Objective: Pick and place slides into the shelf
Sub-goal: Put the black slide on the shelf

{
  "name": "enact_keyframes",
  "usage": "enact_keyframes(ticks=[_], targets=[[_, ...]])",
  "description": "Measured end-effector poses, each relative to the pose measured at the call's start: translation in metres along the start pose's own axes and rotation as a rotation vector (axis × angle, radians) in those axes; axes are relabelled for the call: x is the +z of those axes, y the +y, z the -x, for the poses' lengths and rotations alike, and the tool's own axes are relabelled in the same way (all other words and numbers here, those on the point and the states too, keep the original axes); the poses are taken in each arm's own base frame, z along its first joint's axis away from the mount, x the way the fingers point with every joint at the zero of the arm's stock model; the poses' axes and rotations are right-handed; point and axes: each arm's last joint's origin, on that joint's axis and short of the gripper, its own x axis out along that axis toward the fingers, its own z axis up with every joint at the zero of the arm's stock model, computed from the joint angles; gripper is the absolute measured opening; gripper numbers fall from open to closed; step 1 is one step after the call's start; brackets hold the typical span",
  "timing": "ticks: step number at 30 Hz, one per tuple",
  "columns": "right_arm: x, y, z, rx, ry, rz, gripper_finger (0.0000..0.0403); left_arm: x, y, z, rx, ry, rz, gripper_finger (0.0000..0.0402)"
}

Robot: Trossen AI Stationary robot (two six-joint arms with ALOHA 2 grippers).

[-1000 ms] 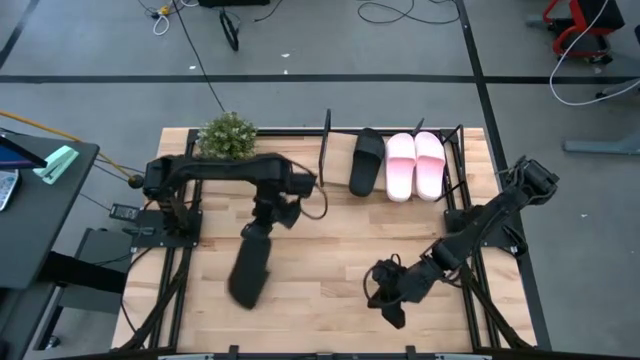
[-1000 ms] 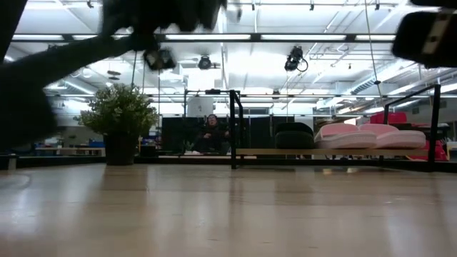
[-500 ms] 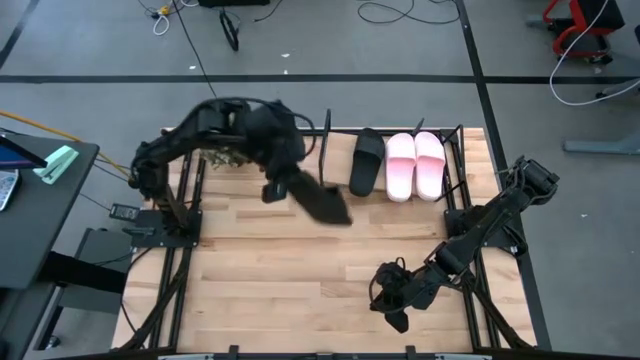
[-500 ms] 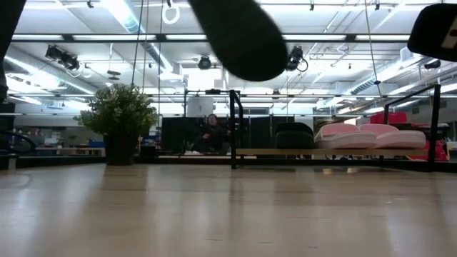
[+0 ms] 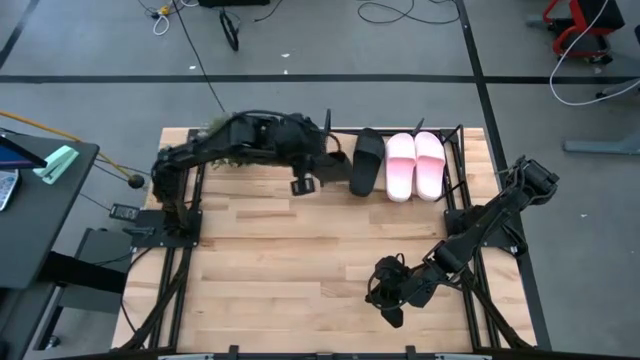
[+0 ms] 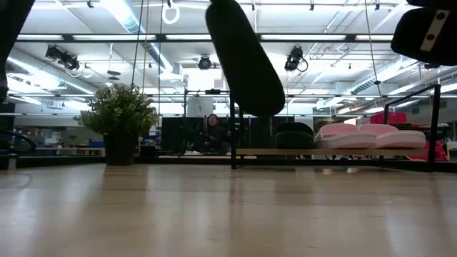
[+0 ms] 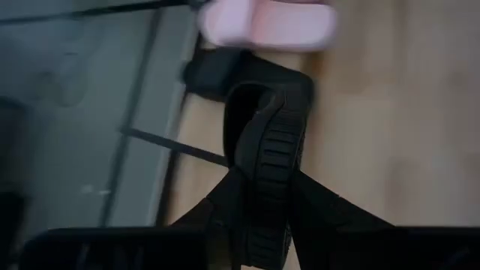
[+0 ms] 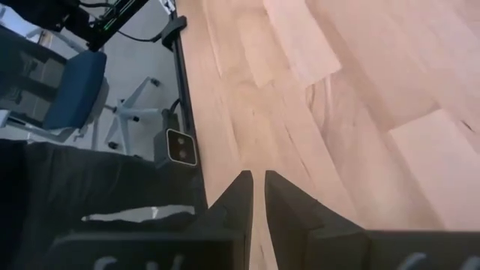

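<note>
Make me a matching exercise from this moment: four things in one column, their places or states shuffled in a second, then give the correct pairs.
Things
1. pink slides
2. carried black slide
3. right gripper
4. potted plant

Places or states
A. held in the air by the left gripper
B. empty, low over the table's near right part
C. side by side on the shelf
D. standing at the table's far left corner

Pairs: 1-C, 2-A, 3-B, 4-D

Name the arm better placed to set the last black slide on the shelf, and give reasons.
Left. Its claw already holds the black slide in the air beside the shelf, by the shelved black slide. The right claw waits empty at the table's near edge.
</note>
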Motion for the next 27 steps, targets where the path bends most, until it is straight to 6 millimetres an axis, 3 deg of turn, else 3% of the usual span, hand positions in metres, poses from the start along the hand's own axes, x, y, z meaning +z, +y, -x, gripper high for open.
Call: enact_keyframes(ticks=[10, 13, 17, 21, 27], targets=[[0.001, -0.002, 0.000, -0.031, -0.035, 0.014, 0.0044, 0.028, -0.018, 0.004, 0.371, -0.138, -0.217, 0.0079], [0.002, -0.003, 0.000, -0.042, -0.050, 0.020, 0.0044, 0.036, -0.019, -0.005, 0.437, -0.155, -0.281, 0.0079], [0.004, -0.004, -0.001, -0.069, -0.077, 0.028, 0.0044, 0.041, -0.019, -0.035, 0.512, -0.052, -0.456, 0.0079], [0.006, -0.007, -0.001, -0.081, -0.084, 0.023, 0.0044, 0.041, -0.023, -0.079, 0.541, 0.107, -0.671, 0.0079], [0.012, -0.010, -0.003, -0.094, -0.095, 0.034, 0.0044, 0.037, -0.024, -0.123, 0.538, 0.216, -0.757, 0.0079]])
